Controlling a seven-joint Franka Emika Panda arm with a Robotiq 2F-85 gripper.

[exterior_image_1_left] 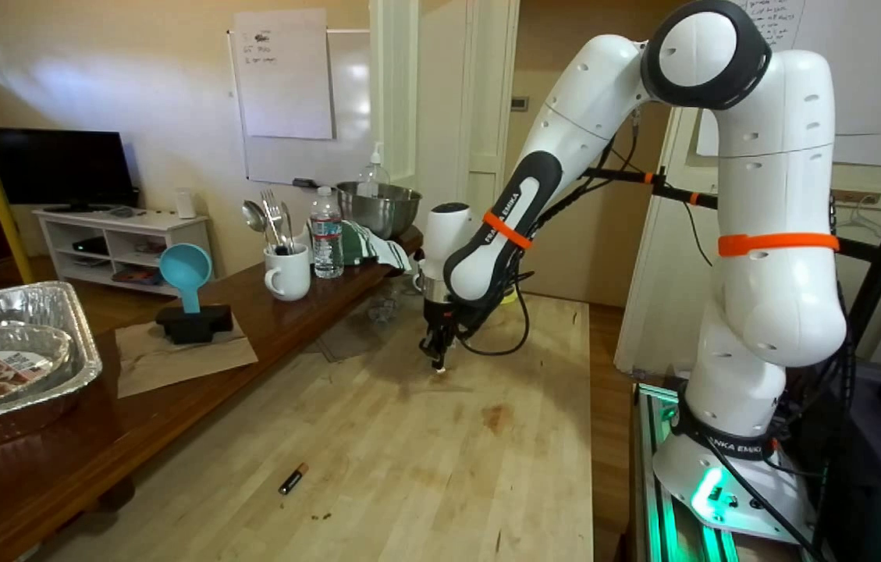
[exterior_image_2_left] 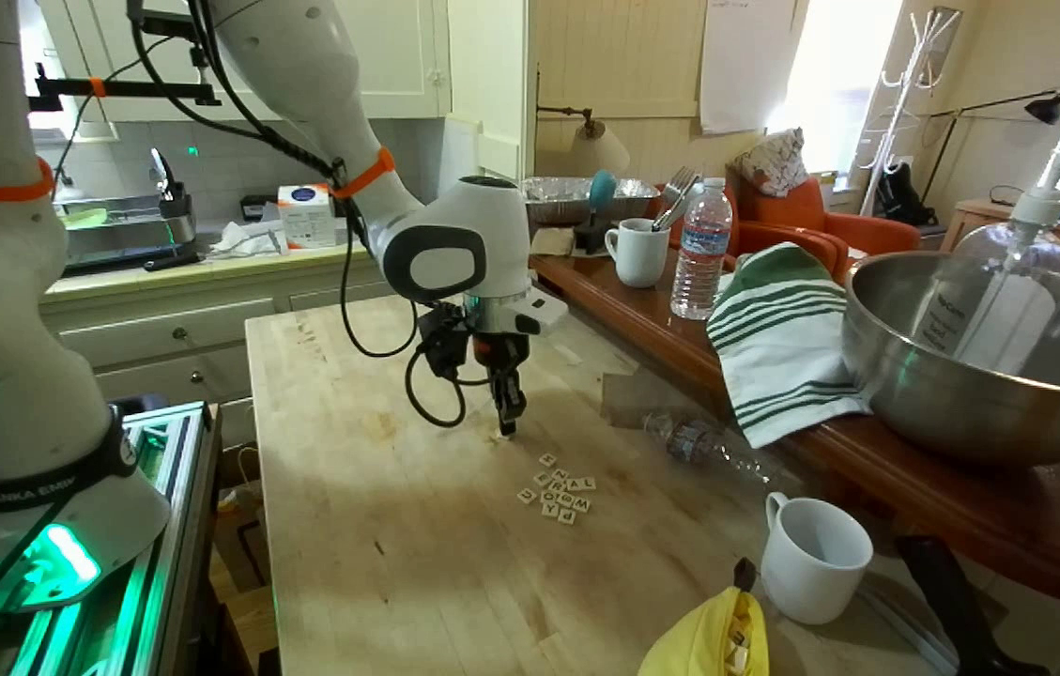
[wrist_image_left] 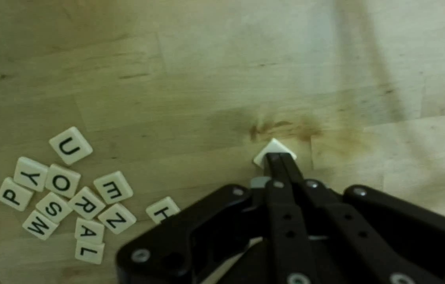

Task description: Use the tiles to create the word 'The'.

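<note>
Tiles (wrist_image_left: pixel 62 180) probably cream, black-lettered; towel (exterior_image_2_left: pixel 778 329) white, green-striped.

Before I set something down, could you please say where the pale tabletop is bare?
Free wood lies between battery and gripper, and between the letter tiles and the table edge nearest the robot's base. Crowded: among those tiles, and around the yellow pouch and nearby mug.

Small square cream tiles (wrist_image_left: pixel 87 202) bore black letters in the wrist view: U, Y, O, P, S, E, R, A, L, H, one W or M, one N or Z. FRANKA EMIKA ran along the white jointed robot arm (exterior_image_1_left: pixel 595 87) in an exterior view, and showed partly on the black ring (exterior_image_1_left: pixel 725 439) around its base in both exterior views.
</note>
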